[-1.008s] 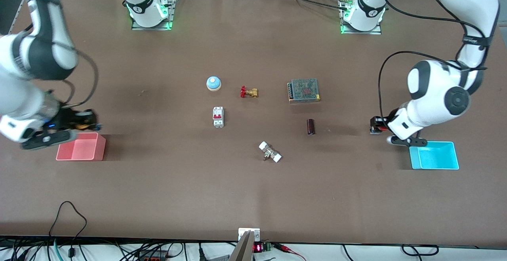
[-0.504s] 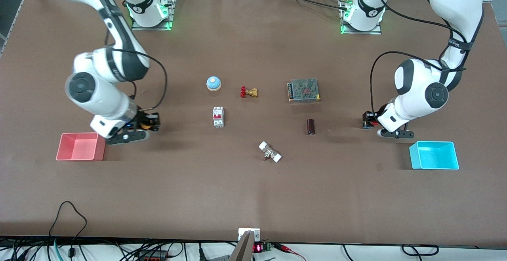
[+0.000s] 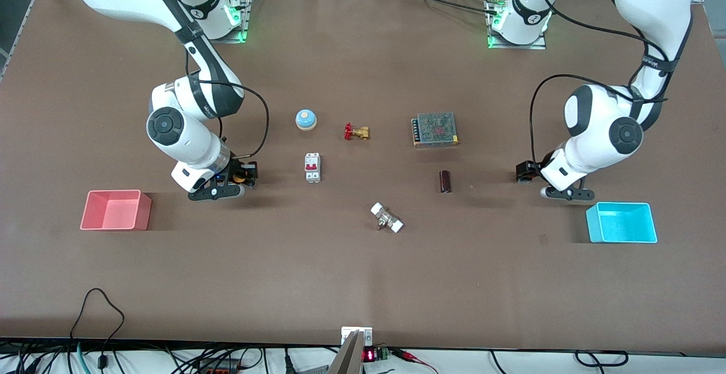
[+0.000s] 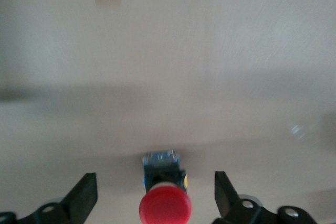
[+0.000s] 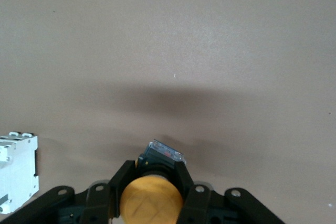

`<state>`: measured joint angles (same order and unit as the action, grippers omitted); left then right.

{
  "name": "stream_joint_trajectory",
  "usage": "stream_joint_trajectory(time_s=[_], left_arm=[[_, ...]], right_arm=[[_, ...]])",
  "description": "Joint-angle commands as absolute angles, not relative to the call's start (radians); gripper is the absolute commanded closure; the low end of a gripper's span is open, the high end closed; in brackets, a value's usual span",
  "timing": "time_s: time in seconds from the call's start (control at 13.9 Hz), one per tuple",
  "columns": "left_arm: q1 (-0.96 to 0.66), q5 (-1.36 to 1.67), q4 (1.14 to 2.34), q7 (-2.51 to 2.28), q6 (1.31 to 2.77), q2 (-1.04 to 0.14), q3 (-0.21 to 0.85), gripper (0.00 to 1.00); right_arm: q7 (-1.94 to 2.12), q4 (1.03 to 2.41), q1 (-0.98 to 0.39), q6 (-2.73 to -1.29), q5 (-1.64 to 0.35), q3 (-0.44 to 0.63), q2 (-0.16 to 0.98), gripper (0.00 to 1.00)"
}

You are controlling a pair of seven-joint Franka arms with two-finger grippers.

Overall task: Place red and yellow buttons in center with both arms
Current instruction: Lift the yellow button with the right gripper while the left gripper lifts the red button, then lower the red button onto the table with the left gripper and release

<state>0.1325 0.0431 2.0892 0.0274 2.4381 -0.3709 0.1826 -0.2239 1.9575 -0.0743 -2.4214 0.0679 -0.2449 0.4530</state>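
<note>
The right gripper (image 3: 243,174), clamped on the yellow button (image 5: 151,201) toward the right arm's edge, could clip the breaker (image 3: 312,167) on release, while the left gripper (image 3: 524,172), spread wide around the red button (image 4: 165,208), may tip it.

matte brown tabletop (image 3: 363,283), evenly lit

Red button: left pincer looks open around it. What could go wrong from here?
1. The left pincer stands open, fingers clear of the red button; that spot is near the cyan bin, so the button may be left short of centre.
2. The right pincer grips the yellow button beside the circuit breaker; moving on low could knock it.
</note>
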Motion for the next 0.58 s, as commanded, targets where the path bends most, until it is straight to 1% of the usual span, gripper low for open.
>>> stream_joint_trajectory(time_s=[0.0,0.14,0.22,0.29,0.5], left_arm=[[0.123,0.055,1.975,0.037,2.321,-0.321,0.169,0.00],[0.123,0.054,1.895,0.035,2.274,-0.313,0.161,0.00],[0.121,0.052,1.863,0.035,2.257,-0.305,0.147,0.00],[0.115,0.052,1.817,0.032,2.209,-0.301,0.124,0.00],[0.031,0.051,1.650,0.037,2.018,-0.296,-0.013,0.00]], right_arm=[[-0.242,1.986,-0.077,-2.462,0.109,-0.249,0.463,0.74],[-0.241,1.991,-0.084,-2.482,0.110,-0.249,0.479,0.74],[-0.242,1.990,-0.087,-2.485,0.110,-0.249,0.485,0.74],[-0.242,1.991,-0.087,-2.488,0.110,-0.249,0.489,0.74],[-0.244,1.991,-0.089,-2.494,0.112,-0.249,0.497,0.72]])
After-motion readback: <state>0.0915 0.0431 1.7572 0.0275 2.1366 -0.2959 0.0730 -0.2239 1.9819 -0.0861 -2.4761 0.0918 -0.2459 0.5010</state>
